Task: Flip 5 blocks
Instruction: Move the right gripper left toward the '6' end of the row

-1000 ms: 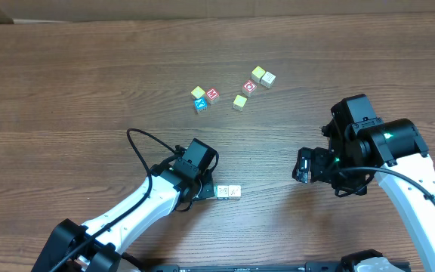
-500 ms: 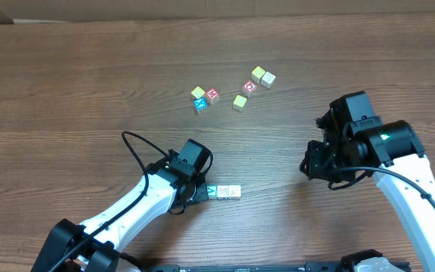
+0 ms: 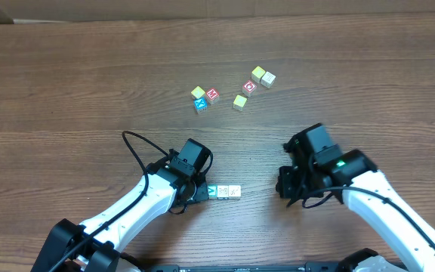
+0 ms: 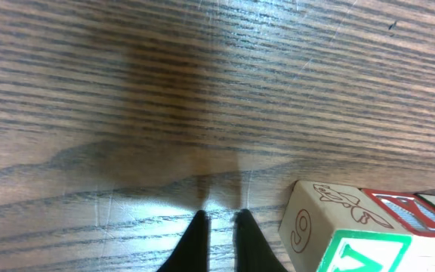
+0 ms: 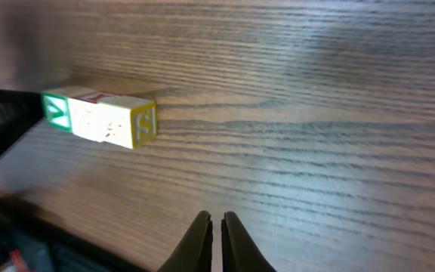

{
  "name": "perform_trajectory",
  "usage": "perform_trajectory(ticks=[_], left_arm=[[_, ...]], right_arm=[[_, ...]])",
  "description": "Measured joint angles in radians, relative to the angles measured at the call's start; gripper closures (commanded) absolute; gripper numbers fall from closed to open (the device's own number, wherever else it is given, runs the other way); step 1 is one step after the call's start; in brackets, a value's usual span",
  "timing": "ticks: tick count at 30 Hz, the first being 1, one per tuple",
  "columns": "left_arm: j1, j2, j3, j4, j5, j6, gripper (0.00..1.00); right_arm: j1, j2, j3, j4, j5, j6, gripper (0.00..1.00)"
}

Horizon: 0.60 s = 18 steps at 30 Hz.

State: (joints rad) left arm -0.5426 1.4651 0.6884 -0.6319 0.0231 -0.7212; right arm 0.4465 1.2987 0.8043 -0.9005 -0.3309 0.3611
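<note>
Blocks point(image 3: 226, 192) lay in a row just right of our left pincer point(image 4: 221, 227) and ahead-left of our right pincer point(image 5: 216, 227). Both pincers were pressed together and empty, so we feared a nudge would slide them unflipped.

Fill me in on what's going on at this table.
Two robot arms are working on small alphabet blocks at a wooden table. The left gripper is shut and empty, tips down beside a short row of blocks near the front. The right gripper, also shut and empty, hangs off to that row's right. The other blocks sit untouched in a loose cluster farther back.
</note>
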Motion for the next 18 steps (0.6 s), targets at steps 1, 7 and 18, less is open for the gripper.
perform_trajectory(ticks=[1,7,18], left_arm=[[0.000,0.000,0.000,0.000,0.000,0.000,0.96],[0.000,0.000,0.000,0.000,0.011,0.000,0.96],[0.000,0.000,0.000,0.000,0.019,0.000,0.96]], right_arm=[[0.022,0.004,-0.006,0.012,0.017,0.010,0.93],[0.153,0.085,-0.010,0.093,0.124,0.083,0.96],[0.235,0.260,-0.010,0.208,0.229,0.256,0.96]])
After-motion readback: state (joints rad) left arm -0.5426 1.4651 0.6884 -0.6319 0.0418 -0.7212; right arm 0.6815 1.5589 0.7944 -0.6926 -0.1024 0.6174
